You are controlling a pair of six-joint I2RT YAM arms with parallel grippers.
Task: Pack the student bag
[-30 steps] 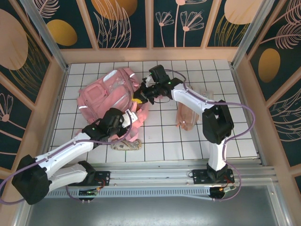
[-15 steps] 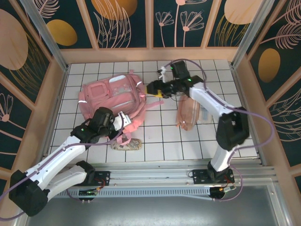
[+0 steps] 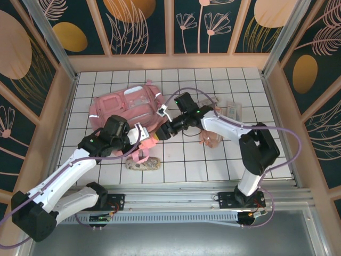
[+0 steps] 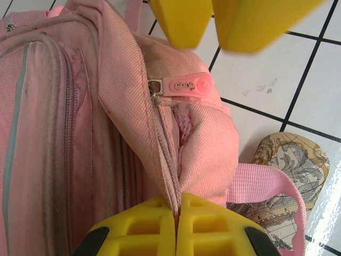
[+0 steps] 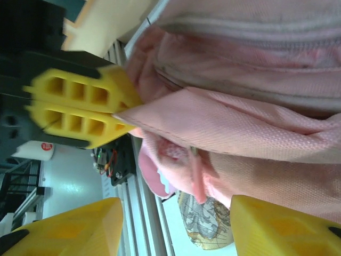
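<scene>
White-tiled desk (image 3: 176,160) is carrying the student bag (image 3: 120,109) at upper left, with the pencil pouch (image 3: 211,140) lying outside, unpacked. Left wrist: left end effector (image 4: 177,216) is clamping the bag's fabric. Right wrist: right end effector (image 5: 176,218) is standing apart, gripping nothing.

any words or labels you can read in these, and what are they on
"good" (last letter unsure): raised letters on the pink zip pull of the student bag.
Red mark on a white object in the background: too blurred to read.
Map-like print on the patterned item: no legible words.
</scene>
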